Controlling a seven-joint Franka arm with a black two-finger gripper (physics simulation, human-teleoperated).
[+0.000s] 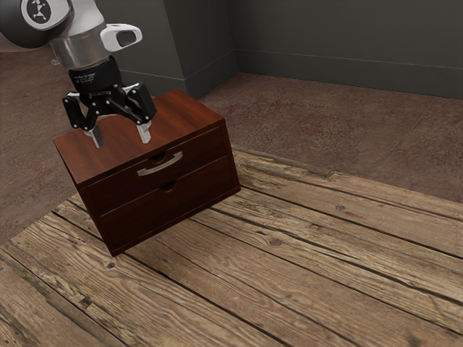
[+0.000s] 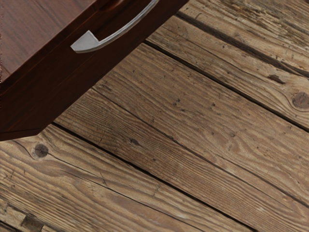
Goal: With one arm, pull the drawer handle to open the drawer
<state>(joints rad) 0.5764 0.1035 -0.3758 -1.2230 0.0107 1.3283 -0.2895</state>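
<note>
A dark red-brown wooden cabinet (image 1: 137, 137) with two drawers stands on the plank floor. The upper drawer (image 1: 166, 173) carries a curved silver handle (image 1: 160, 164) on its front; the lower drawer (image 1: 170, 202) sits below it. Both drawer fronts look flush with the cabinet. My gripper (image 1: 120, 136) hangs open just above the cabinet's top, a little behind and to the exterior view's left of the handle, fingers pointing down with nothing between them. In the wrist view the handle (image 2: 113, 30) shows on the cabinet's front edge (image 2: 58, 82), with the planks below.
Worn wooden planks (image 1: 289, 260) stretch in front of the cabinet and to the exterior view's right. Reddish stone ground (image 1: 347, 123) lies behind, bounded by dark grey walls (image 1: 325, 36) with a corner pillar (image 1: 181, 43).
</note>
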